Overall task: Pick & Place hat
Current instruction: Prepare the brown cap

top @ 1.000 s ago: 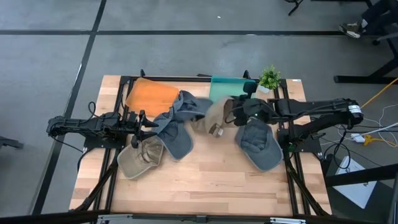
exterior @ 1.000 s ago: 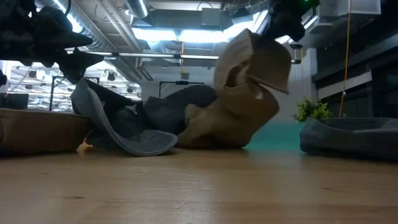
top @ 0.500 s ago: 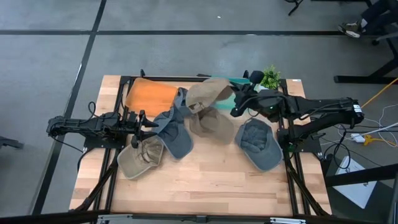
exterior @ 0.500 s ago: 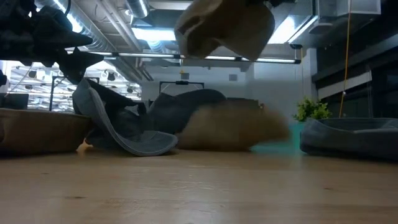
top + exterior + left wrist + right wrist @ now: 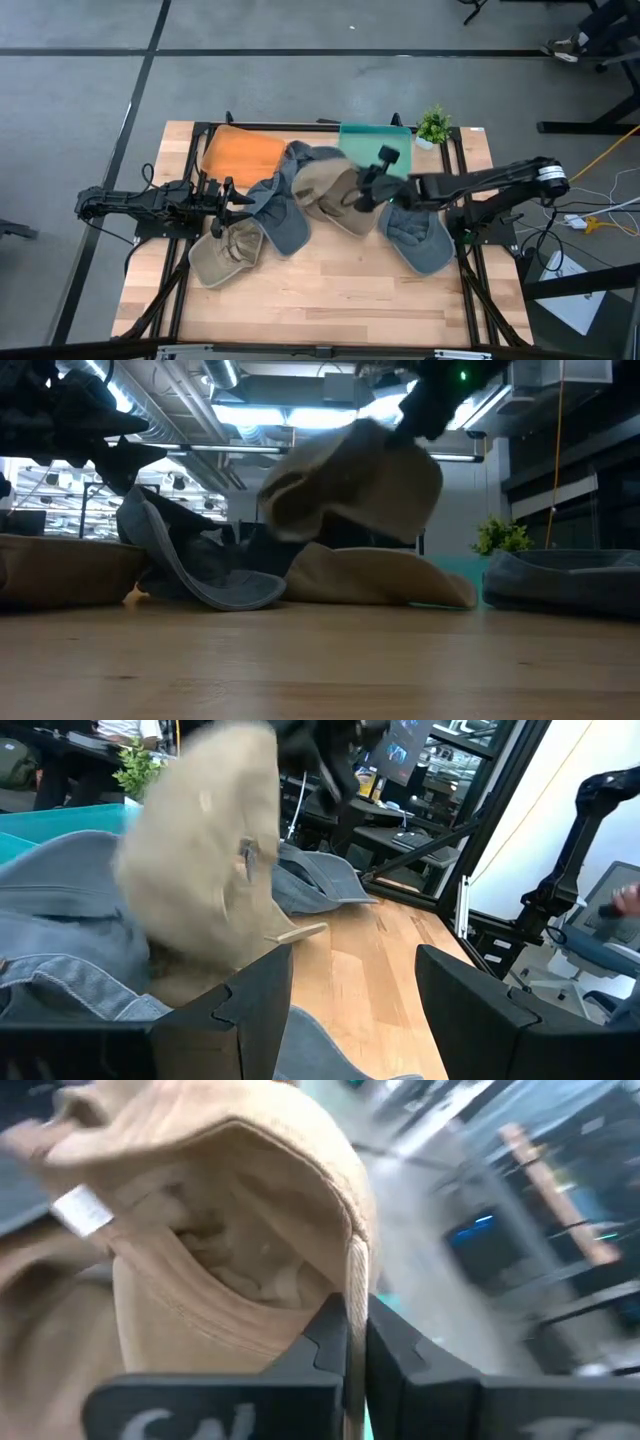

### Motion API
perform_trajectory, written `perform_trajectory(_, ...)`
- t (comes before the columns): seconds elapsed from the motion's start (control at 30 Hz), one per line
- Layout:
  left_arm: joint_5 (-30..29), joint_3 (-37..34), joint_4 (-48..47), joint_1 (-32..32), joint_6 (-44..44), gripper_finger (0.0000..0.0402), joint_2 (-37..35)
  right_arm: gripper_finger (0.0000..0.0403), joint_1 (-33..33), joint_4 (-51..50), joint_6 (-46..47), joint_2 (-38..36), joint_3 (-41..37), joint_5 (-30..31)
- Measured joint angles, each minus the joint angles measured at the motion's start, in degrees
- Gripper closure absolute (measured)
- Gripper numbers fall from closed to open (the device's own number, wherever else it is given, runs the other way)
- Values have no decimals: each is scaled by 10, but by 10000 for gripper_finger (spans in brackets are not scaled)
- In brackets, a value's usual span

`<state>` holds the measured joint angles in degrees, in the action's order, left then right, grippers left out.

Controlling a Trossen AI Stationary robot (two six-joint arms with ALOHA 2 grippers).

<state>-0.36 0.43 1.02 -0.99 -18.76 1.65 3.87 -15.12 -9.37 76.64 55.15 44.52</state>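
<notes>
My right gripper (image 5: 368, 192) is shut on a tan hat (image 5: 350, 480), which hangs in the air over the middle of the table; the hat also shows in the high view (image 5: 322, 182). A second tan hat (image 5: 385, 575) lies flat on the table below it. My left gripper (image 5: 238, 200) is open and empty at the table's left, beside a grey hat (image 5: 285, 215) that leans on the pile. A third tan hat (image 5: 225, 252) lies near the left arm. My right gripper pinches the tan hat's rim (image 5: 352, 1270) between its two fingers, a thin edge beside the hat's open inside. In the low view the fingers (image 5: 420, 405) come from above, slanting from the table's right. The hat hangs below them, tilted and clear of the table.
An orange tray (image 5: 240, 155) stands at the far left and a teal tray (image 5: 372, 142) at the far middle. A small plant (image 5: 433, 125) stands at the far right. Another grey hat (image 5: 415, 232) lies below the right arm. Bare wood lies along the near edge.
My right gripper has swung the tan hat, already in the air, up and toward the far edge, then come back down lower than before and toward the left. A second tan hat has dropped away and now lies flat on the table.
</notes>
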Motion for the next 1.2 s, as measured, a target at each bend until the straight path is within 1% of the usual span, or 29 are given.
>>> perform_trajectory(0.1,0,0,0,0,0,194,0,365,19,-2,74,24,-22,-51)
perform_trajectory(0.2,0,0,0,0,0,194,0,345,38,-6,144,47,-29,-124)
perform_trajectory(0.3,0,0,0,0,0,194,0,336,52,3,199,61,-28,-198)
perform_trajectory(0.5,0,0,0,0,0,194,0,333,74,-9,251,74,-30,-268)
perform_trajectory(0.57,0,0,0,0,0,194,0,333,79,-2,272,74,-30,-282)
perform_trajectory(0.63,0,0,0,0,0,194,0,330,83,6,274,74,-30,-292)
perform_trajectory(0.77,0,0,0,0,0,194,0,312,86,15,245,74,-30,-294)
perform_trajectory(0.83,0,0,0,0,0,194,0,309,86,11,234,74,-30,-293)
perform_trajectory(0.9,0,0,0,0,0,194,0,323,86,2,226,71,-30,-282)
perform_trajectory(1.0,0,0,0,0,0,194,0,377,86,-37,208,64,-13,-250)
perform_trajectory(1.07,0,0,0,0,0,194,0,387,86,-76,171,55,17,-209)
perform_trajectory(1.2,0,0,0,0,0,194,0,383,86,-151,94,44,104,-89)
